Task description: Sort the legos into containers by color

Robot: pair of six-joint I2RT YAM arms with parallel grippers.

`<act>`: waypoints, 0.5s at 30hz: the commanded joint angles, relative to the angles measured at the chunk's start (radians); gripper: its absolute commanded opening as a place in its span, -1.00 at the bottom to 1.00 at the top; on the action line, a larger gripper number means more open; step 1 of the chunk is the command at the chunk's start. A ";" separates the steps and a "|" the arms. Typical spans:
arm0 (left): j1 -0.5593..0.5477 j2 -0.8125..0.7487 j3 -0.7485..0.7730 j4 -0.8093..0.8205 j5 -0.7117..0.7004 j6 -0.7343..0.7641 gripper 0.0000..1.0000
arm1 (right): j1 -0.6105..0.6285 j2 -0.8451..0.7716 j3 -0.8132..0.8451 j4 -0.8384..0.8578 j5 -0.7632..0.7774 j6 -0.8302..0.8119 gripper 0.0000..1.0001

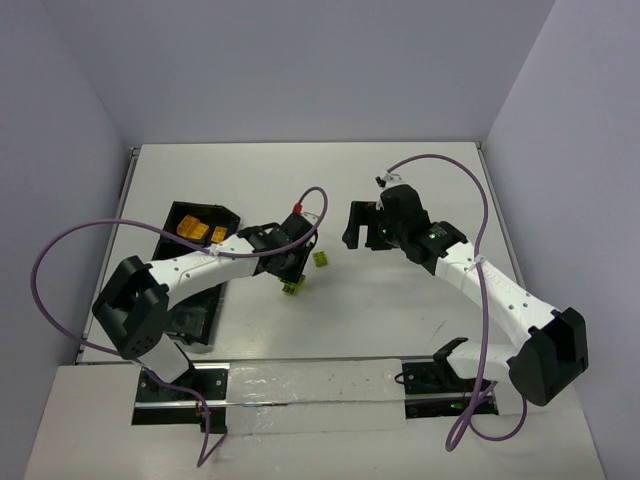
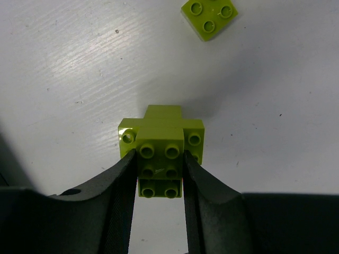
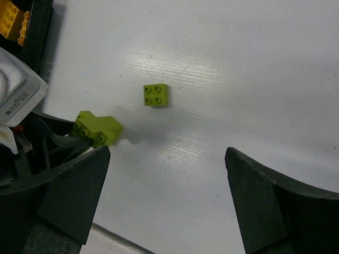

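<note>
Fingers of the left arm (image 2: 121,193) pinch a lime-green lego clump (image 2: 161,138), one loose green brick (image 2: 209,18) beyond; right fingers (image 3: 74,188) stand apart.

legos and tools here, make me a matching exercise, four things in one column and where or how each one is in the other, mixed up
Column one
1. left tool
2. right tool
3. single lime brick
4. orange-yellow bricks

Column two
A. lying alone on the table
B. in a compartment of the black tray
C. open, holding nothing
D. closed on the lime clump

Pairs: 1-D, 2-C, 3-A, 4-B
</note>
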 commanded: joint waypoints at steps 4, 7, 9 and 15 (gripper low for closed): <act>0.159 -0.165 0.058 0.045 0.225 -0.031 -1.00 | -0.007 -0.081 0.008 0.059 -0.103 -0.058 0.93; 0.258 -0.219 0.054 0.074 0.396 -0.055 -1.00 | -0.006 -0.106 -0.013 0.106 -0.223 -0.122 0.93; 0.315 -0.239 0.050 0.092 0.497 -0.073 -1.00 | 0.001 -0.113 -0.019 0.126 -0.290 -0.160 0.93; 0.384 -0.214 0.063 0.097 0.726 -0.090 -0.99 | 0.038 -0.165 -0.110 0.270 -0.393 -0.332 0.76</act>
